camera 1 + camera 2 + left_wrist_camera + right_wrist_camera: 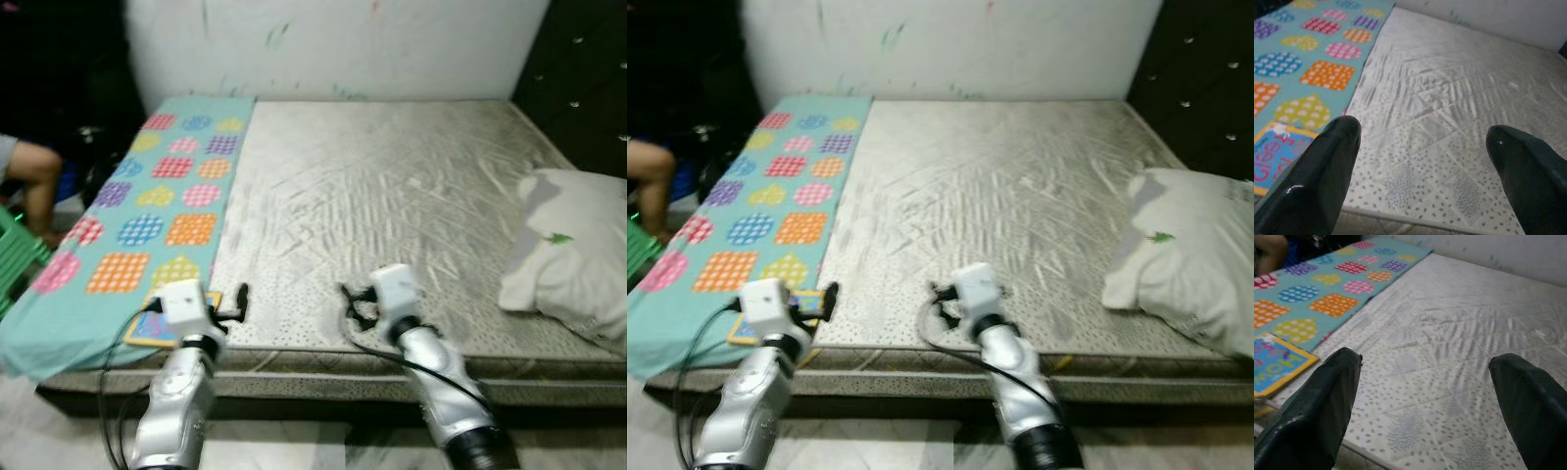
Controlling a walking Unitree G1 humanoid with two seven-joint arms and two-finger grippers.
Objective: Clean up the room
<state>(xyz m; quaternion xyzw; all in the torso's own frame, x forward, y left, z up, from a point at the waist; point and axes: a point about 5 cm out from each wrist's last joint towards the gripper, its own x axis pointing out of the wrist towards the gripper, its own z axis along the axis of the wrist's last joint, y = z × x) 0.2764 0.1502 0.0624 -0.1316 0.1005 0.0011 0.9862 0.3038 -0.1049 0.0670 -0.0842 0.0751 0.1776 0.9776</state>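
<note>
We hold our left gripper and right gripper, jaws open and empty, over the bed's near edge beside a book.

A bed with a bare grey patterned mattress stands against a white wall marked with faint coloured scribbles. A dark tufted headboard rises along the bed's right edge. The floor at the bed's near edge is pale and marbled, and the area past the bed's left edge is dark.
</note>
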